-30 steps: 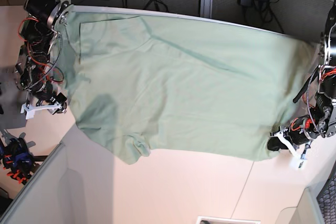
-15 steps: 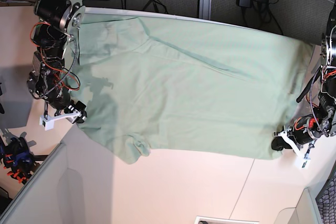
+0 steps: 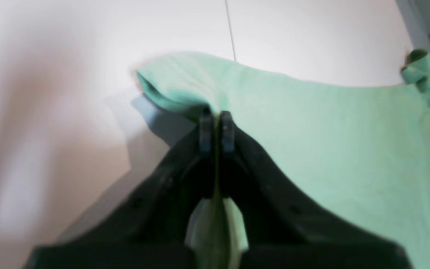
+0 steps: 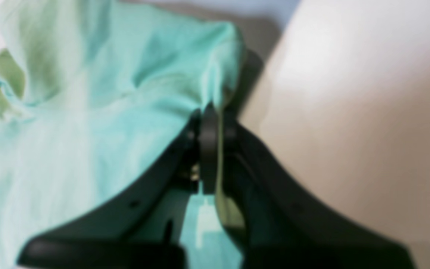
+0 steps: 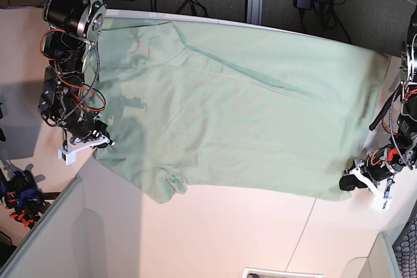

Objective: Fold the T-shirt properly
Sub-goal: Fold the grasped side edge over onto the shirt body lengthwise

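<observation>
Two grippers, left gripper [image 3: 217,129] and right gripper [image 4: 209,123], are clamped on opposite corners of the T-shirt [image 5: 241,118] spread across our table [image 5: 247,232]; next, we likely carry both corners over evenly.

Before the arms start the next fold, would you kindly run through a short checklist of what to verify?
1. Left claw shut on the T-shirt edge: ok.
2. Right claw shut on the opposite edge: ok.
3. Fabric between the two grips lying flat on the table: not ok, a bunched lump sits on the near edge.
4. Far edge fully on the table: not ok, it reaches the rim.
5. Both layers caught in each grip: cannot tell.
</observation>
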You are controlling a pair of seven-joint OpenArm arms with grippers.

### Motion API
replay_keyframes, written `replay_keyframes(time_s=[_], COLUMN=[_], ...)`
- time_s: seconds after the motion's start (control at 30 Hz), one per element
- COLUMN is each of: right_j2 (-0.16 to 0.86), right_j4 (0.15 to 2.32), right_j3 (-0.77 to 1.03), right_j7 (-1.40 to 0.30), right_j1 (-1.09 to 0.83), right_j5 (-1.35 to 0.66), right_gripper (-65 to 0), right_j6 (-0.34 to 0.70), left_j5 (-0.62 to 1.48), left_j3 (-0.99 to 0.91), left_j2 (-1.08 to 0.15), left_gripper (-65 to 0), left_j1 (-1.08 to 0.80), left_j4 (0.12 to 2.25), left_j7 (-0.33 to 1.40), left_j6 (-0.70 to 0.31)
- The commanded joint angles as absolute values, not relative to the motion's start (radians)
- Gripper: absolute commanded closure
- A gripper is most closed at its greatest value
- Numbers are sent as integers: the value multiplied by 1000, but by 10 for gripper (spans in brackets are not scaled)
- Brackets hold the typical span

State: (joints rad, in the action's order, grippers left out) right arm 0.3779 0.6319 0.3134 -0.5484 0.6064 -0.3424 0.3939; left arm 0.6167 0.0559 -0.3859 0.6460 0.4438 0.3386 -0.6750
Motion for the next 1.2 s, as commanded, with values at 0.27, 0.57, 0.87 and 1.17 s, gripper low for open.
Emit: replay_keyframes(time_s=[0.27, 0.57, 0.87, 1.17], right_j2=[430, 509, 537, 535], right_j4=[958, 1222, 1283, 1285], right_j3=[314, 317, 334, 352], right_j7=[-634, -637, -638, -637], right_j1=[511, 279, 167, 109], right_j5=[-474, -525, -524, -524], right_gripper=[0, 0, 0, 0], right_j6=[442, 442, 442, 441], left_j5=[816, 1000, 1002, 1003], left_j3=[54, 54, 54, 54], left_j2=[-450, -550, -622, -628], left_gripper=[0, 0, 0, 0], left_j1=[657, 451, 255, 159], left_j4=[521, 878, 1151, 1238], left_j7=[567, 767, 769, 783], left_j6=[-698, -698, -698, -698])
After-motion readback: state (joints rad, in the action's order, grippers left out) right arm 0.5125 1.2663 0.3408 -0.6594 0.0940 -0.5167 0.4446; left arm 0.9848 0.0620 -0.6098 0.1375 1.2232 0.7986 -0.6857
